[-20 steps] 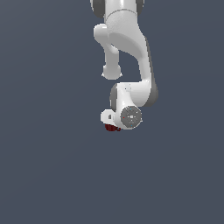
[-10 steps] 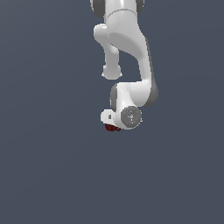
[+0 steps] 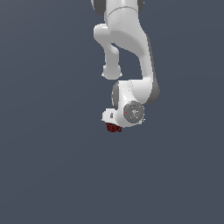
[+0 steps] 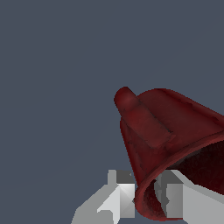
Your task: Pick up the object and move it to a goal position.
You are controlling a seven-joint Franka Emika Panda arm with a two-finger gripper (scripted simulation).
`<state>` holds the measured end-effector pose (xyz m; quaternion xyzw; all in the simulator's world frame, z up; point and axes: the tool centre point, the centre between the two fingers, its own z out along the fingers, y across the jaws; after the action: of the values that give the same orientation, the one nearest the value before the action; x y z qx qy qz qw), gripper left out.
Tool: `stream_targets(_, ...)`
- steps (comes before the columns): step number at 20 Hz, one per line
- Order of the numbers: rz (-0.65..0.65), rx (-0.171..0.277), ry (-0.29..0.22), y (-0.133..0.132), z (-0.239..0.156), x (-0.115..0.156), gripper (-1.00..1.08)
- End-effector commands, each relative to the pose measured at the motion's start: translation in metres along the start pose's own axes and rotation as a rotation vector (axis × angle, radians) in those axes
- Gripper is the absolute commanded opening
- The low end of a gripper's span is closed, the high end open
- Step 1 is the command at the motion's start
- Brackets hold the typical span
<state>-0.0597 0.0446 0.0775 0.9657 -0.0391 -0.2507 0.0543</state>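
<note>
The object, a small dark red mug (image 3: 113, 128), hangs under the white hand of the arm in the exterior view, near the middle of the picture. My gripper (image 3: 112, 124) is shut on it, and most of the mug is hidden behind the hand there. In the wrist view the mug (image 4: 162, 127) fills the lower right of the picture, tilted, with its loop handle (image 4: 131, 103) pointing away from the fingers. The gripper (image 4: 146, 195) pinches the mug's rim wall, one finger (image 4: 124, 193) outside and the other inside the opening.
The white arm (image 3: 131, 48) comes down from the top of the exterior view. Around and below it there is only a plain dark grey-blue background, with no other object, edge or marker showing.
The wrist has shifted very slightly upward. The mug stays held in the same grip.
</note>
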Motion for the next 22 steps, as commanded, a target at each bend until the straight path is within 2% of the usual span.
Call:
stream_targets(1,0.001,0.005,0.036,-0.005,-0.004,0.002,-1.0)
stream_targets(6,0.005,0.015,0.125,-0.016,-0.012,0.006,-1.0)
stream_targets(22,0.02,0.058,0.463,-0.059,-0.044,0.017,-1.0)
